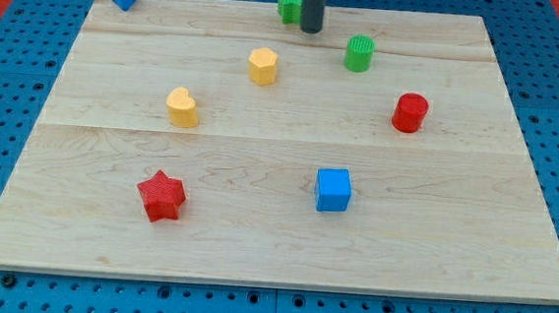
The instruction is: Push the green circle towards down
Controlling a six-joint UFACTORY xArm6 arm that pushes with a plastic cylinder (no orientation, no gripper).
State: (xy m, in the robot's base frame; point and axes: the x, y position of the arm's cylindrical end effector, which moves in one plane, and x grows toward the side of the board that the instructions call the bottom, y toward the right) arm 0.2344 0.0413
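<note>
On the pale wooden tabletop, past the red star block and blue cube, the green circle block sits toward the view's top right, my tip just up-left of it, beside another green block; no pincer exists.

The board is pale wood with a visible grain and a smooth, matt finish. The green circle looks like matt plastic, with fine ridges.
</note>
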